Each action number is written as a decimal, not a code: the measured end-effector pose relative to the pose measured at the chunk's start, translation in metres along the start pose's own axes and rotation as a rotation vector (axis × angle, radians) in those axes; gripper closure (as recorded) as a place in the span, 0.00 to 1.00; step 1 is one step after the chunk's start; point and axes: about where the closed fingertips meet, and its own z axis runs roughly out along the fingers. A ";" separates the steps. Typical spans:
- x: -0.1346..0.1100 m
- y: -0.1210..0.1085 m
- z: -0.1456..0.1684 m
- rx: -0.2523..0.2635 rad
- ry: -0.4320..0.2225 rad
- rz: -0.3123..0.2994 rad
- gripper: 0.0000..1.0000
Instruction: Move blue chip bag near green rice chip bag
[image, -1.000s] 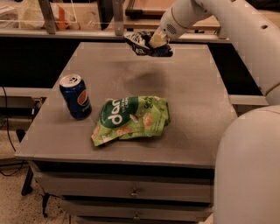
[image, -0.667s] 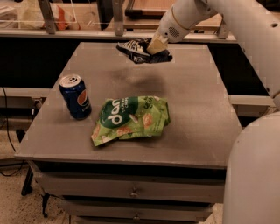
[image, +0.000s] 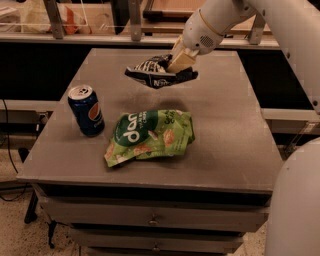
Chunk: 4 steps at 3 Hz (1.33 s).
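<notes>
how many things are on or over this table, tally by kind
chip bags: 2 (blue chip bag held above the table by the gripper; green rice chip bag lying on it)
cans: 1 (Pepsi can, upright)
total: 3

The table (image: 240, 150) is viewed from above its front edge, looking down and across at moderate range. The gripper (image: 182, 69), clamped on the blue chip bag (image: 152, 75), is seen over the far half.
</notes>
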 end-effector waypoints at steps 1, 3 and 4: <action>-0.004 0.024 -0.004 -0.084 -0.015 -0.106 0.82; -0.005 0.050 -0.005 -0.156 -0.004 -0.216 0.36; -0.004 0.057 -0.005 -0.176 0.007 -0.251 0.13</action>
